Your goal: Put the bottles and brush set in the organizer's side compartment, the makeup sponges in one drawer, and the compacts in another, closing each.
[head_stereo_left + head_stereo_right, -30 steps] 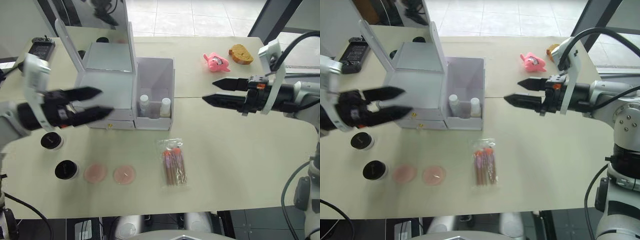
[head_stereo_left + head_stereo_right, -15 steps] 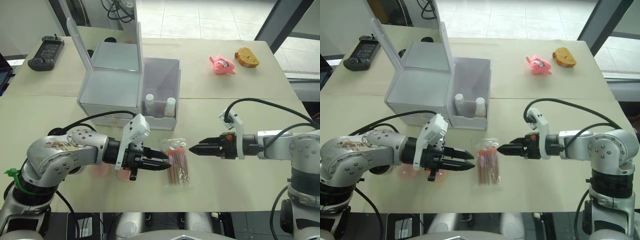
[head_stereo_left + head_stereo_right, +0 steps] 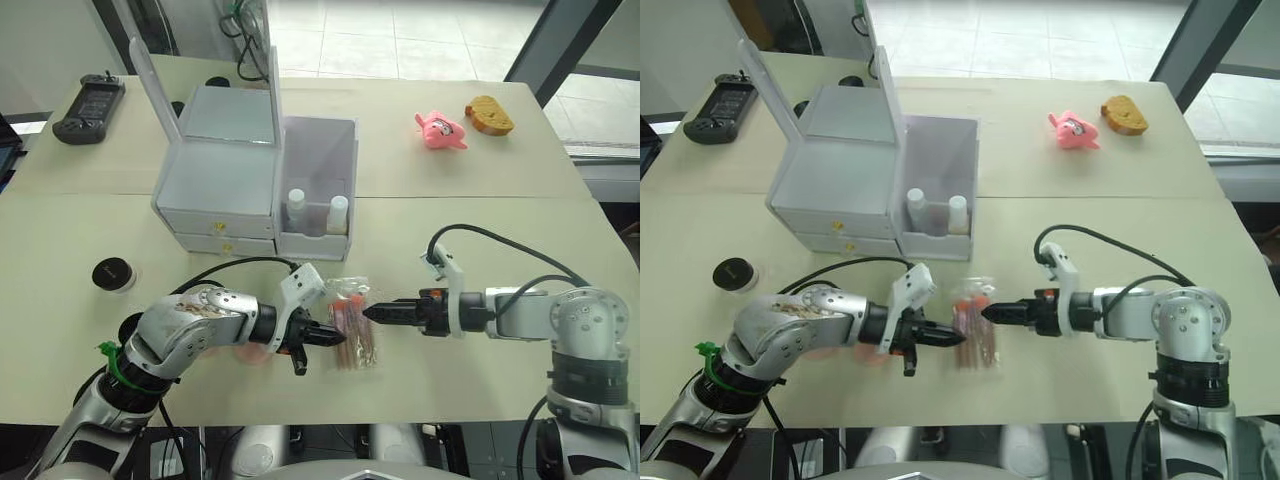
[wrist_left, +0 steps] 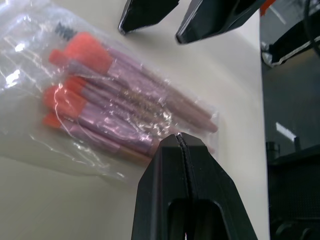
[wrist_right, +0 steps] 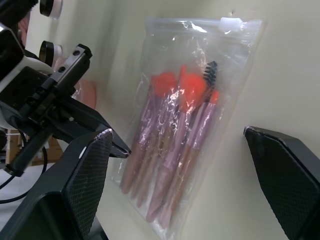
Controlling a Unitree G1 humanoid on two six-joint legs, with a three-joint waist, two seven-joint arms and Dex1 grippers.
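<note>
The brush set (image 3: 357, 345), a clear packet of orange-tipped brushes, lies flat on the table in front of the organizer (image 3: 215, 180). My left gripper (image 3: 335, 337) is shut, with its tips (image 4: 178, 139) at the packet's left edge; whether they pinch the plastic I cannot tell. From the right, my right gripper (image 3: 372, 313) stands open, its fingers (image 5: 95, 165) wide on either side of the packet. Both bottles (image 3: 294, 207) (image 3: 338, 212) stand in the side compartment (image 3: 320, 150). One compact (image 3: 113, 273) sits at the left, and another (image 3: 130, 325) is partly behind my left arm. A pink sponge (image 3: 875, 355) peeks from under that arm.
The organizer's mirror lid (image 3: 150, 70) stands upright and both drawers look closed. A pink plush toy (image 3: 440, 130) and a brown bread-like object (image 3: 488, 113) lie at the far right. A black controller (image 3: 88, 95) rests at the far left.
The camera view has shifted. Both arms came down from chest height to the brush packet. The left gripper closed at its left edge while the right gripper stayed open on its right.
</note>
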